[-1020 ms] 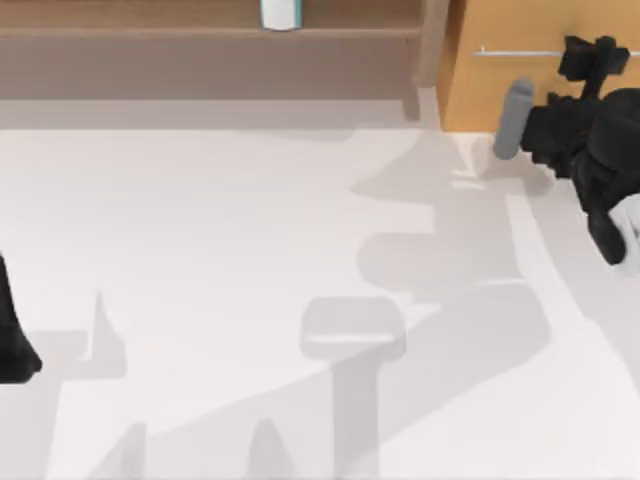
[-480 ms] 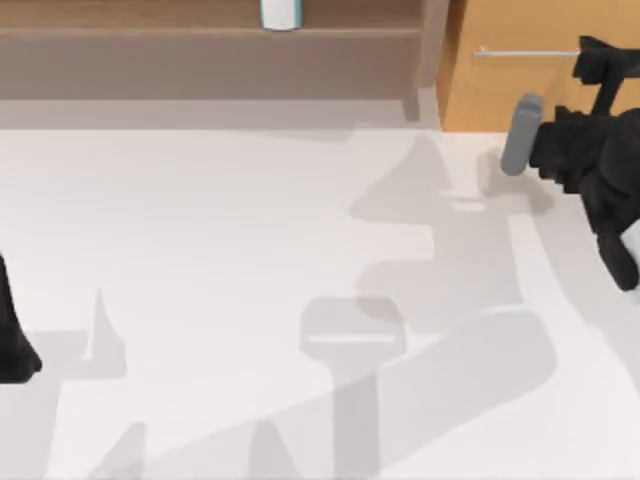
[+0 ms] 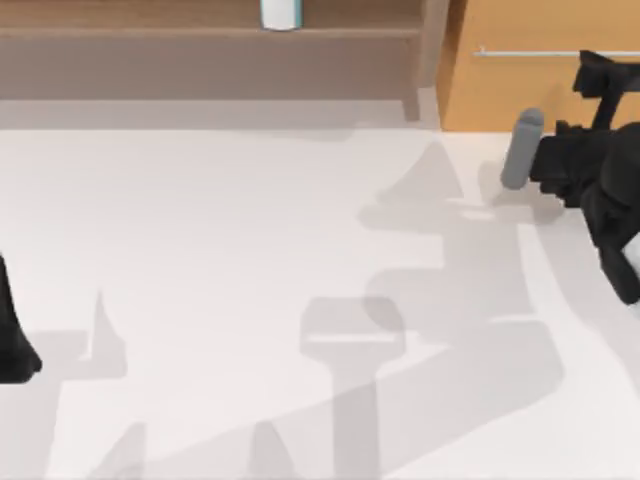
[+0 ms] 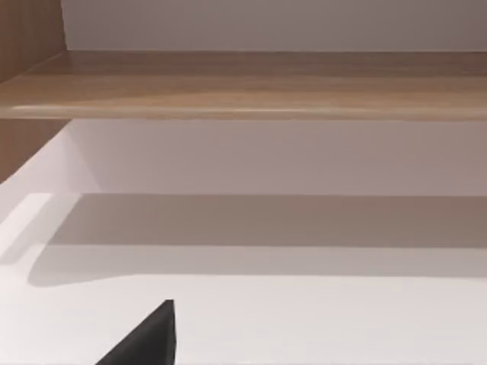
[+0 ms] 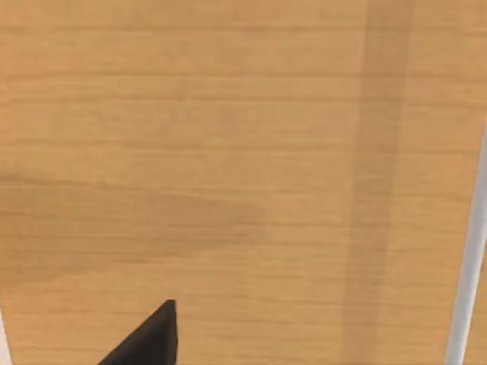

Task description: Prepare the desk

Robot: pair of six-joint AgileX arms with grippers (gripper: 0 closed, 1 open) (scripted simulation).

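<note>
Now my right gripper point(image 3: 598, 75) sits just below the drawer's point(image 3: 520, 85) handle point(image 3: 525, 52), which runs left-right. I cannot tell its finger state; the left arm is parked well away across the desk point(image 3: 220, 240).

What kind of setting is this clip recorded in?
Most likely a rendered study or office desk: a wide white tabletop, a brown wooden back shelf, and an orange-tan drawer with a thin silver handle, which the right arm's pincer is near.
</note>
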